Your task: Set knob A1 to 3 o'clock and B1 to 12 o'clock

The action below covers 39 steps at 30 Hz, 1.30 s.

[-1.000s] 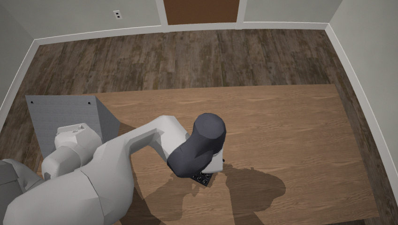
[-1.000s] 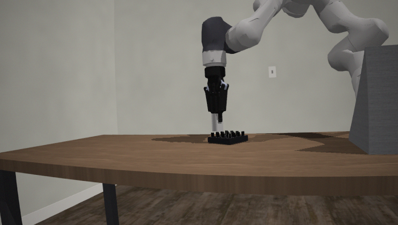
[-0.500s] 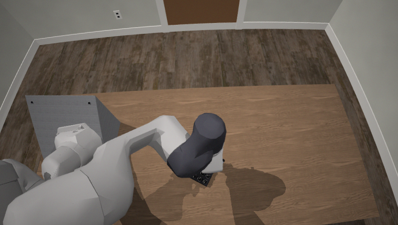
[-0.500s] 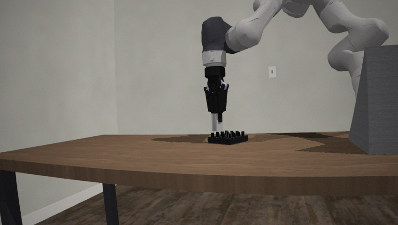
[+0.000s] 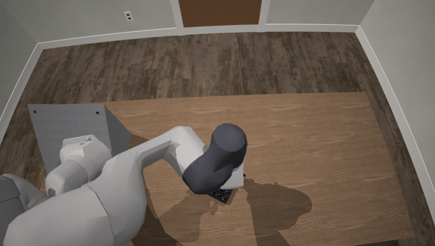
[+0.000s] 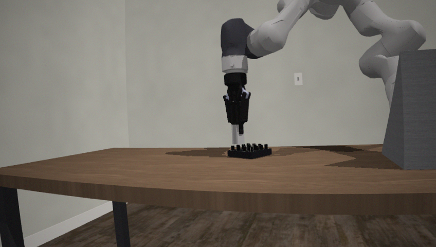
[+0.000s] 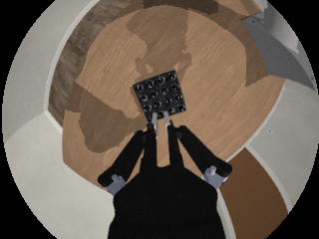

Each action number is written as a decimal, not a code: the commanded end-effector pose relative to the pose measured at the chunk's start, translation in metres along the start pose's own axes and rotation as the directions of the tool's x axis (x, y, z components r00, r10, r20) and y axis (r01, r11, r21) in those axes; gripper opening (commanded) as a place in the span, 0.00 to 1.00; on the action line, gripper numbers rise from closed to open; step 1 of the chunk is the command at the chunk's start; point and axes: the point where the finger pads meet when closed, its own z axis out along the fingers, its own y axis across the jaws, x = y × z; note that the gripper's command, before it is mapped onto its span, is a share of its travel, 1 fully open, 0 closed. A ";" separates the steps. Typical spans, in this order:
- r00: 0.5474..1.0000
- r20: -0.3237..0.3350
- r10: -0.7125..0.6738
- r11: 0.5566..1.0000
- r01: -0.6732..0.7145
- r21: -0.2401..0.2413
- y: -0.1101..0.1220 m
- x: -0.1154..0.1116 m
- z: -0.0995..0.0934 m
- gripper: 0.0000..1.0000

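Plain grey walls [image 5: 402,60] [image 6: 183,91] around a wooden table [image 5: 320,137] [image 6: 137,174] [image 7: 214,65] and brown plank floor [image 5: 213,63] [image 6: 189,229] [image 7: 75,65].

The light is soft and rather dim, leaving the walls a muted grey. In the top view, broad shadows with jagged, stepped edges fall on the tabletop [image 5: 320,127] [image 6: 137,171] [image 7: 214,65] on both sides of the pincer [image 6: 237,139] [image 7: 160,117]. The exterior view shows dark patches behind and beside the pincer, the darkest toward the grey block [image 6: 419,110]; the pincer's black upper parts merge into one another. In the wrist view, a round black border cuts the corners, straight edges bow strongly around the pincer, and the small details just ahead of it are coarse and hard to read.
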 end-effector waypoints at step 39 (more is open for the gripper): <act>1.000 0.000 0.005 1.000 -0.005 0.000 -0.001 0.000 0.015 0.12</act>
